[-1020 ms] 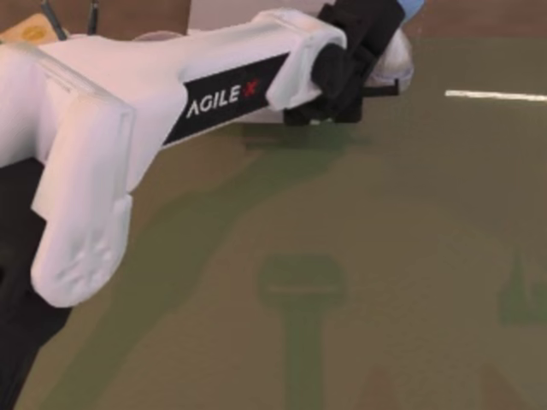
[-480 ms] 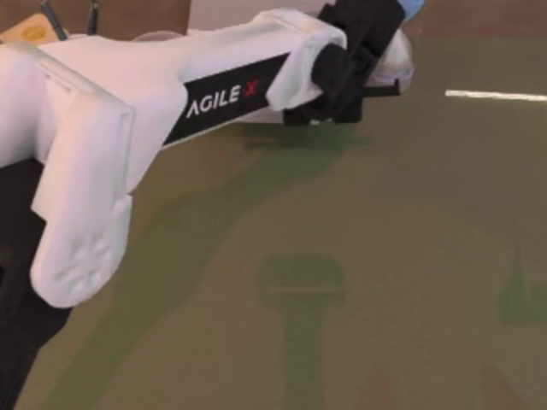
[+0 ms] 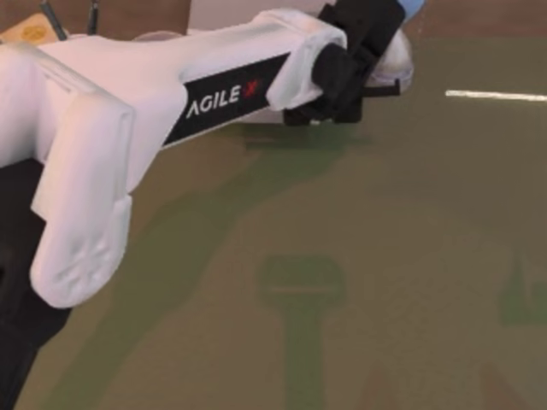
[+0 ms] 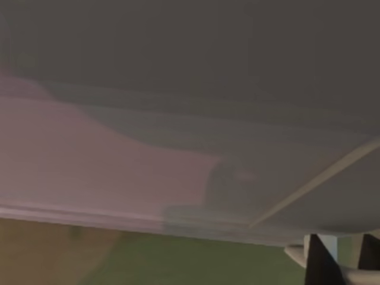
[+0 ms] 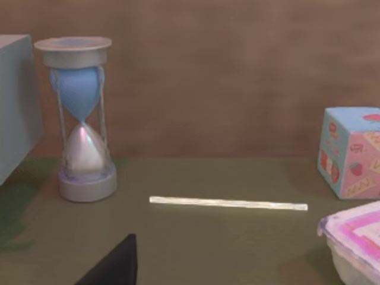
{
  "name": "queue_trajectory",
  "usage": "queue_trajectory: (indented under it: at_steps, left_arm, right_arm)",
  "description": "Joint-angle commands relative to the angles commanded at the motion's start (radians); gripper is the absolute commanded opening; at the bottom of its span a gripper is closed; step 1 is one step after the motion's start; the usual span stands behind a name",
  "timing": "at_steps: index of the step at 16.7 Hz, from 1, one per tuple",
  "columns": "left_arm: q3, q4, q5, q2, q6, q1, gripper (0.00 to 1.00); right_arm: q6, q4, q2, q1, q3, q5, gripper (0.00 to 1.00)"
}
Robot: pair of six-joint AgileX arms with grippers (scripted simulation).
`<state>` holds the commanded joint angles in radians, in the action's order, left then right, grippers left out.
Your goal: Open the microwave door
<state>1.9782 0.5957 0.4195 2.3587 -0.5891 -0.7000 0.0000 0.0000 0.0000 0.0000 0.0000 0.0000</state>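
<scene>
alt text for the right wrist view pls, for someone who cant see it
A blue-and-white hourglass stands upright on the olive table, with a thin pale rod lying flat beside it and apart from it. A pastel printed cube and the corner of a pink-lidded container sit on the opposite side, before a brown wall.

From above you look down past the left arm (image 3: 171, 94). Your left wrist camera sits pressed against the microwave (image 4: 190, 119). Your right wrist camera faces the hourglass (image 5: 80, 119) and thin white stick (image 5: 228, 203), both shared with top view.
</scene>
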Motion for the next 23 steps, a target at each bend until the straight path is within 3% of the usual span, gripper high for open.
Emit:
queue_trajectory:
  at_steps: [11, 23]
  left_arm:
    - [-0.103, -0.067, -0.034, -0.057, 0.055, 0.003, 0.0]
    - [-0.103, -0.067, -0.034, -0.058, 0.055, 0.003, 0.0]
  right_arm:
    - [0.0, 0.0, 0.0, 0.0, 0.0, 0.0, 1.0]
    - [0.0, 0.0, 0.0, 0.0, 0.0, 0.0, 1.0]
